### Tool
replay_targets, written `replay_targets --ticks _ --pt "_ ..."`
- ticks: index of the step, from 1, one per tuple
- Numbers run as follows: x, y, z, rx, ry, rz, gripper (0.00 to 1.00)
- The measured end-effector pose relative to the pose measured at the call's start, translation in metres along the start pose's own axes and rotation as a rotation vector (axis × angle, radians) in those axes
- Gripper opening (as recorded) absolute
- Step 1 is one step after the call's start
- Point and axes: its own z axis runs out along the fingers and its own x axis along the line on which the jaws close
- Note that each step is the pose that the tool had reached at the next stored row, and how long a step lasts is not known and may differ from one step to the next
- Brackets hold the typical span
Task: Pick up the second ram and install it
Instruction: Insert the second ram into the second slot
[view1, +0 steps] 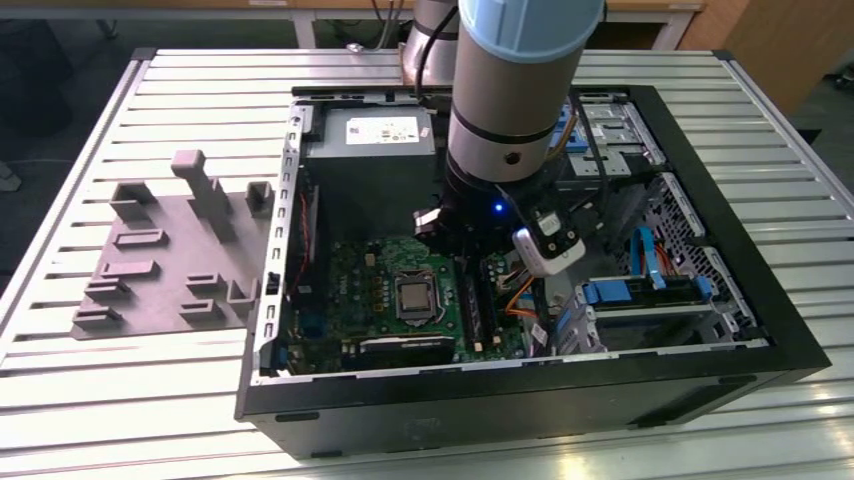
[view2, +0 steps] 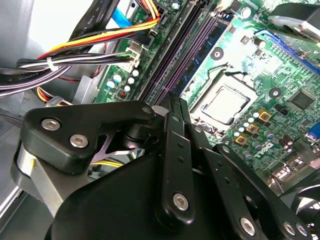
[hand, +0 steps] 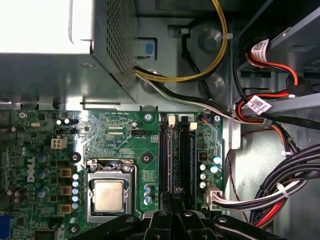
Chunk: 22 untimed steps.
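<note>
My gripper (view1: 451, 240) is lowered into the open computer case (view1: 747, 375), its tips just above the motherboard (view1: 360, 290). In both wrist views the two black fingers (hand: 176, 196) lie pressed together, shut, right over the near end of the long black memory slots (hand: 184, 150). The same slots (view2: 185, 55) run away from the fingertips (view2: 172, 102) beside the silver processor (view2: 224, 104). The second ram is hidden; no blue stick shows between the fingers, but one stands in the slots on the processor's side.
A grey moulded holder (view1: 167, 260) lies on the slatted table at the exterior view's left. Bundled cables (hand: 280, 187) crowd the slots' far side. The power supply (view1: 374, 140) sits behind the board, and blue drive brackets (view1: 627, 295) stand at the exterior view's right.
</note>
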Motion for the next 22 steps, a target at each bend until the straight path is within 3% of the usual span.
replay_targets --ticks 18,22 --pt "0.0001 -0.0001 0.0019 0.0000 -0.0003 0.000 0.12" --pt "0.0002 0.0000 0.0021 -0.0082 -0.0004 0.000 0.12"
